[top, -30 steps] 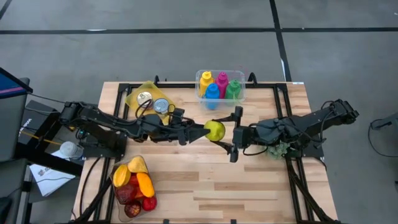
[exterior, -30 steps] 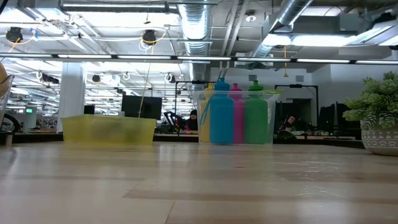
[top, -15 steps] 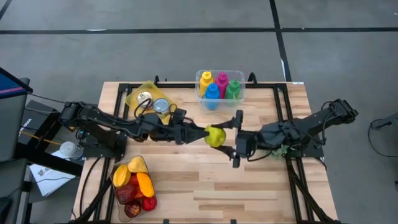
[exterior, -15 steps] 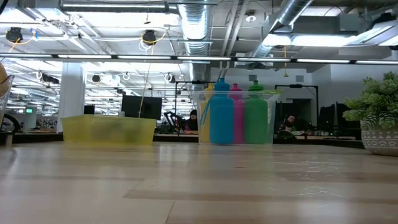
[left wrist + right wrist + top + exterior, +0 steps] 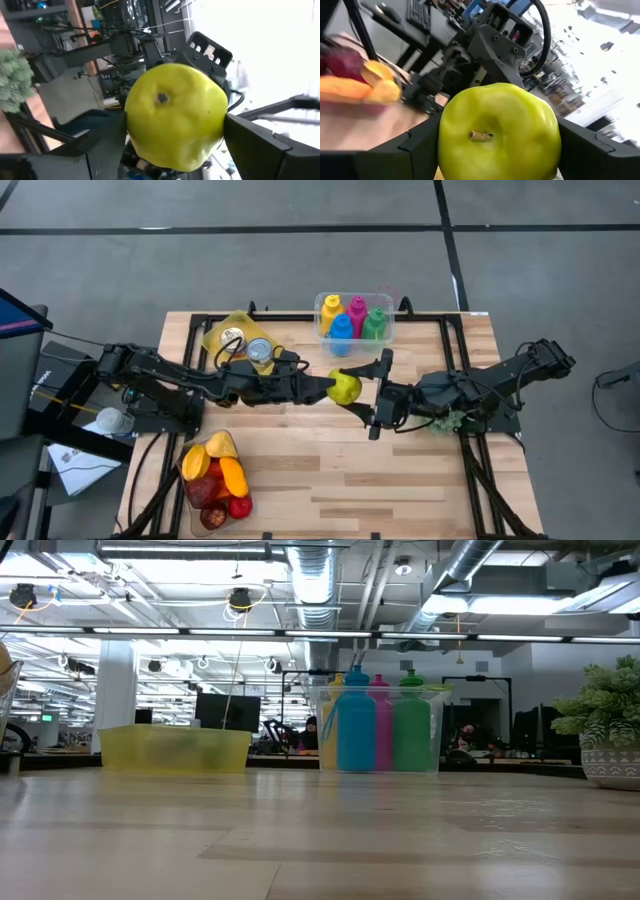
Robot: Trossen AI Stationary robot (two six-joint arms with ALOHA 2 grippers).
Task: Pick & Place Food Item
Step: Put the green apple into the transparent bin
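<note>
A yellow-green apple [image 5: 345, 387] hangs in the air over the middle of the table, between the two arms. My left gripper [image 5: 328, 387] reaches in from the table's left and is shut on it. My right gripper [image 5: 358, 392] comes from the table's right and is open, with one finger [image 5: 417, 145] on each side of the same apple [image 5: 497, 135]. The apple's stalk end faces the right wrist camera, and its blossom end [image 5: 162, 98] faces the left one. The low view shows neither gripper nor the apple. My left gripper pinches the apple between its two fingers [image 5: 102, 147] at opposite sides [image 5: 135, 125], its core running along the fingers. The fingers come in level from the table's left. The apple is lifted clear of the table. My right gripper's fingers flank the apple's sides [image 5: 552, 140] from the table's right; whether they touch it I cannot tell.
A clear bin of coloured bottles [image 5: 353, 318] stands at the far edge. A yellow tray with cans [image 5: 240, 340] sits far left. A container of fruit [image 5: 215, 478] sits near left. A small potted plant [image 5: 450, 420] lies under the right arm. Bare wood lies toward the near edge.
The apple, my left gripper and my right gripper first dipped a little toward the table's near edge and then came back toward the far edge. They stand about where they were a second ago. The left gripper has kept its hold on the apple.
</note>
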